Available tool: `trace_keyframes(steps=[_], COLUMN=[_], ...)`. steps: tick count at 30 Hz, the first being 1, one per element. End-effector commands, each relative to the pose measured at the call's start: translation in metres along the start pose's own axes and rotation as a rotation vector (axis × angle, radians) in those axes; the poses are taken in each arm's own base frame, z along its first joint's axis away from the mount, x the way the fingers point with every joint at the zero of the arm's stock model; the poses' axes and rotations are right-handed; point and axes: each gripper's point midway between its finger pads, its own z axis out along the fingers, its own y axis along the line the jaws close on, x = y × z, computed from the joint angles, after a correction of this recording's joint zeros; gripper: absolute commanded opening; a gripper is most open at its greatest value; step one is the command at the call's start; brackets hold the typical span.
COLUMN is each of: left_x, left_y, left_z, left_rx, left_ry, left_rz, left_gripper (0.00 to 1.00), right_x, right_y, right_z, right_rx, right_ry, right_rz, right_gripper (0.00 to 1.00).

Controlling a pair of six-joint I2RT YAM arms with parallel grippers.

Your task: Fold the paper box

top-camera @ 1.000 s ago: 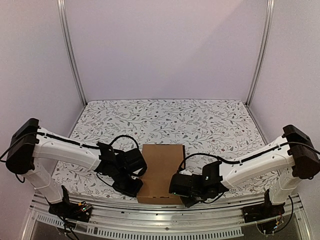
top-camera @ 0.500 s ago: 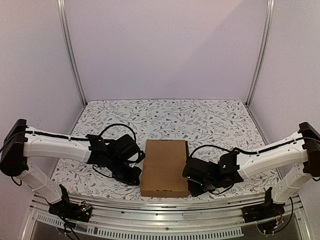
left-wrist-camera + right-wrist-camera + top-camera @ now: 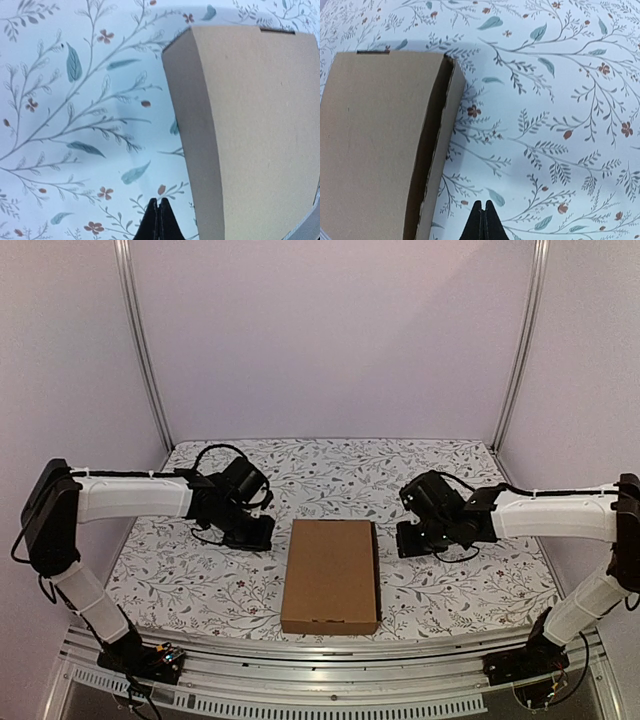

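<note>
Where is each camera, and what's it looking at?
Top: high behind the robot, looking down on the table, the box and both arms.
Left wrist: on that wrist, looking down past the shut left gripper at the box's left side.
Right wrist: same, past the shut right gripper at its right side.
All three see the box.

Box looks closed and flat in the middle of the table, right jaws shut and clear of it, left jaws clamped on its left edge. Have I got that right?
Not quite: the left gripper holds nothing. Its jaws are shut on themselves over the floral cloth, apart from the left edge of the paper box, as the left wrist view shows. The rest stands.
</note>
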Motion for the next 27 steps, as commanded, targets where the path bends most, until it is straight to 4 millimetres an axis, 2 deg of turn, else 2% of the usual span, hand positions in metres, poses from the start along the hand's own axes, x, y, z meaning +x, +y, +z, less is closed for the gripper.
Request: trace_keyframes(steps=[1, 5, 8, 15, 20, 25, 27], left_x=[-0.051, -0.080, -0.096, -0.107, -0.111, -0.116, -0.115], left_y=[0.011, 0.019, 0.021, 0.016, -0.007, -0.051, -0.065], left_z=[0.005, 0.013, 0.021, 0.046, 0.060, 0.067, 0.068], left_rx=[-0.033, -0.040, -0.055, -0.043, 0.044, 0.132, 0.164], left_ry=[-0.111, -0.142, -0.151, -0.119, -0.090, -0.079, -0.070], left_rz=[-0.018, -0.040, -0.033, -0.033, -0.044, 0.009, 0.023], left_gripper=[0.00, 0.00, 0.00, 0.00, 0.00, 0.00, 0.00], right_x=[-0.043, -0.066, -0.074, -0.081, -0.085, -0.091, -0.088], right_y=[0.009, 0.003, 0.001, 0.003, 0.030, 0.074, 0.083], right_z=[0.016, 0.037, 0.055, 0.088, 0.102, 0.103, 0.104], right_rx=[-0.097, -0.099, -0.086, -0.062, -0.161, -0.251, -0.273], right_ry=[-0.037, -0.038, -0.032, -0.003, 0.026, 0.032, 0.041], right_rz=[0.000, 0.023, 0.032, 0.031, 0.052, 0.032, 0.038], right_gripper=[0.00, 0.00, 0.00, 0.00, 0.00, 0.00, 0.00])
